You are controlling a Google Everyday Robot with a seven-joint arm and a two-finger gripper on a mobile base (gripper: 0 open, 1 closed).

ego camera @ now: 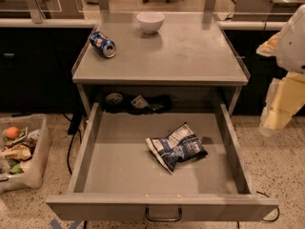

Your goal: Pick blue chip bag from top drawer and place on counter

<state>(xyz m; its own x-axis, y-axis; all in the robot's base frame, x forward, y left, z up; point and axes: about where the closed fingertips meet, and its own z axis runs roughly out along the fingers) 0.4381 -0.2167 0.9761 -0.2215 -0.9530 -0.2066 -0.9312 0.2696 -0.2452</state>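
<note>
One gap matters most here: the space between the gripper and the bag. I start at the near edge, where the top drawer (86, 149) is pulled all the way out, its loop handle (163, 216) facing me. The blue chip bag (176, 147) lies flat on the drawer floor. It is a bit right of the middle, nearer the right wall than the left, and about halfway between the front panel and the back. It sits crooked, and I think its long side runs from the near left to the far right.

The gripper (276, 111) hangs outside the drawer's right wall, up higher, close to the counter's right edge. It is spread wide open. It holds nothing that I can see. So the bag is to its left and lower down. My guess is I must swing left over the right wall, then go down.

Farther back, the counter (190, 61) has a blue soda can (102, 44) lying near its left edge and a white bowl (150, 22) by the far edge.
</note>
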